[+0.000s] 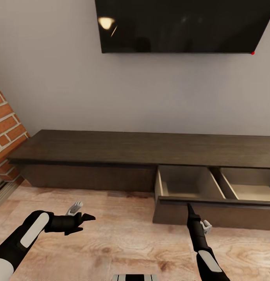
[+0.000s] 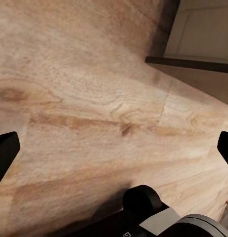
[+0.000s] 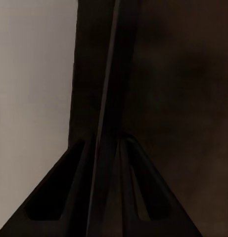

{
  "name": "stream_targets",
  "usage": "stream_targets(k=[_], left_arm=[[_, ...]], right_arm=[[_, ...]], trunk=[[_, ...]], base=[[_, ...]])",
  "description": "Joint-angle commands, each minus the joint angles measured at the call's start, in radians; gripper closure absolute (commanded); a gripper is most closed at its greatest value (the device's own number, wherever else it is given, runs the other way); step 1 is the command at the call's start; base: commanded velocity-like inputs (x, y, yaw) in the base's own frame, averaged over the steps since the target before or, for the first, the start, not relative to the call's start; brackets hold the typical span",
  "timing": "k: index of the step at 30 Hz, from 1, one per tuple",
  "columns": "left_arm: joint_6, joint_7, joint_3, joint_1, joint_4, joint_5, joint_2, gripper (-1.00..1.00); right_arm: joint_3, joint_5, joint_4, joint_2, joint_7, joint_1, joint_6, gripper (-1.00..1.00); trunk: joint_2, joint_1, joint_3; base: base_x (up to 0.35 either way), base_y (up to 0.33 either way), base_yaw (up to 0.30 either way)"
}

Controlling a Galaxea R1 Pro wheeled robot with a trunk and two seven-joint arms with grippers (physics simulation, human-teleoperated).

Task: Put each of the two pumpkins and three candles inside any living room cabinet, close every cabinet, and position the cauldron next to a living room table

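Note:
The long, low dark-brown cabinet [image 1: 111, 148] stands against the wall. Its right-hand drawer [image 1: 213, 212] is pulled out, and the left pale wood compartment is empty. My right gripper [image 1: 189, 207] is shut, its tip right at the top edge of the drawer front; in the right wrist view the gripper [image 3: 106, 143] presses close to dark wood. My left gripper [image 1: 88, 217] hovers open over the plank floor, left of the drawer, holding nothing; its fingertips [image 2: 5, 148] are spread wide. The pumpkins, candles, cauldron and table are out of view.
A dark TV [image 1: 181, 23] hangs on the wall above the cabinet. A brick wall [image 1: 6, 128] juts in at the far left. Light wood floor [image 1: 123, 230] lies between me and the cabinet. The drawer's corner [image 2: 193, 63] is in the left wrist view.

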Motion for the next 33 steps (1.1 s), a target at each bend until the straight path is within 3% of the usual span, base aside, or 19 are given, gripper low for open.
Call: stream_targets(k=[1,33], left_arm=[[0.0,0.0,0.0,0.0,0.0,0.0,0.0,-1.0],[0.0,0.0,0.0,0.0,0.0,0.001,0.0,-1.0]], right_arm=[[-0.011,-0.01,0.017,-0.001,-0.023,0.001,0.004,1.0],[-0.01,-0.01,0.017,0.003,-0.024,0.0,0.004,1.0]], trunk=[[0.0,0.0,0.0],[0.0,0.0,0.0]], base=[[-0.076,0.0,0.0],[-0.027,0.0,0.0]])
